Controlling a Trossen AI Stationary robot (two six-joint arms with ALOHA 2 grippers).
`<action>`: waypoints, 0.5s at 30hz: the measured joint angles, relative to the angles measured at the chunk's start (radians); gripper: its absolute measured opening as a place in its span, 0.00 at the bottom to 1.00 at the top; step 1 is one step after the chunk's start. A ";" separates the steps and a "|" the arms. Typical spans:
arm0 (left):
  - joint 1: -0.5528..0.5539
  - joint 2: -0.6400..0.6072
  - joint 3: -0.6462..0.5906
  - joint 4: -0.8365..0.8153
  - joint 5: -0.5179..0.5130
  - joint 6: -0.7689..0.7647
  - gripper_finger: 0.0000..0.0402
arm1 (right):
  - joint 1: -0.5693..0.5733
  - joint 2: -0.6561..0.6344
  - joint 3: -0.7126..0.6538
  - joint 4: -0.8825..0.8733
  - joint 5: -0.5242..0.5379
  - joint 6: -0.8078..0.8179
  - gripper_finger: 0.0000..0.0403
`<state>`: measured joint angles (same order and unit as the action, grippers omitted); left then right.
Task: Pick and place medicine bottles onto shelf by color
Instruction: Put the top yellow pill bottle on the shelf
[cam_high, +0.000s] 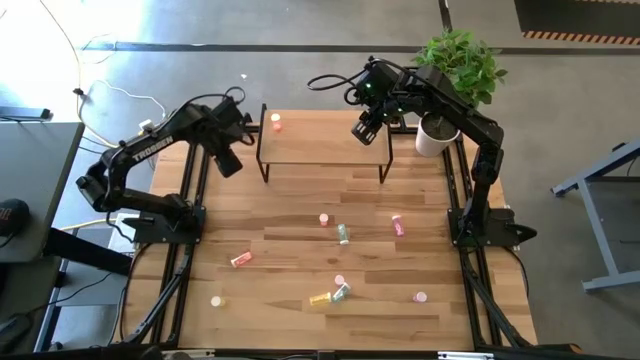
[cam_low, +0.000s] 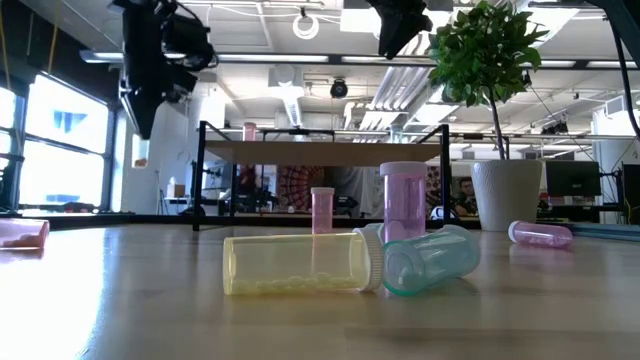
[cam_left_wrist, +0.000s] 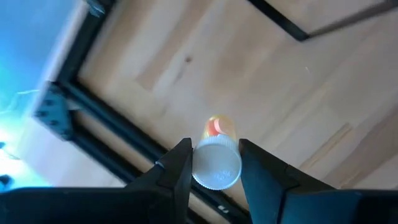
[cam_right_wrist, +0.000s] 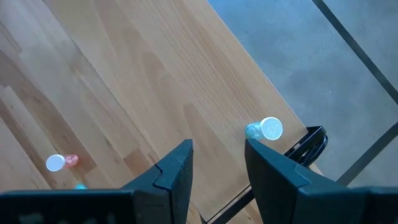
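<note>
The left gripper (cam_left_wrist: 214, 163) hangs above the table's left side, just off the left end of the shelf (cam_high: 322, 142), its two fingers (cam_left_wrist: 177, 171) closed on a red-orange bottle with a white cap (cam_left_wrist: 216, 155) held clear of the tabletop (cam_high: 300, 215). The right gripper (cam_right_wrist: 217, 165) is raised over the shelf's right end, fingers partly apart with nothing between them; a pale green bottle (cam_right_wrist: 266, 129) stands near the shelf's edge beyond them. One red-orange bottle (cam_high: 276, 122) stands at the shelf's back left corner, leaving most of the board bare. Across the open near half of the tabletop lie scattered bottles well apart from one another: a pink one (cam_high: 399, 224), a pale green one (cam_high: 343, 234) and a red-orange one on its side (cam_high: 241, 259). Near the front edge a yellow bottle (cam_low: 300, 263) lies touching a toppled green one (cam_low: 430, 260). A potted plant (cam_high: 455, 70) stands at the back right corner.
</note>
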<state>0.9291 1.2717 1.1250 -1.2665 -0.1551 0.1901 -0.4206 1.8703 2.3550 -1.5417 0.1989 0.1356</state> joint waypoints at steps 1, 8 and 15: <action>0.000 0.000 0.024 -0.012 -0.012 0.000 0.27 | 0.000 0.000 0.000 0.000 0.000 0.004 0.34; 0.000 0.000 0.183 -0.051 -0.029 -0.004 0.27 | 0.000 0.000 0.000 0.000 0.000 0.006 0.34; -0.011 0.000 0.334 -0.087 -0.034 -0.011 0.26 | 0.000 0.000 0.000 0.000 0.000 0.006 0.34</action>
<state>0.9177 1.2716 1.4592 -1.3530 -0.1890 0.1789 -0.4206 1.8704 2.3550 -1.5417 0.1991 0.1417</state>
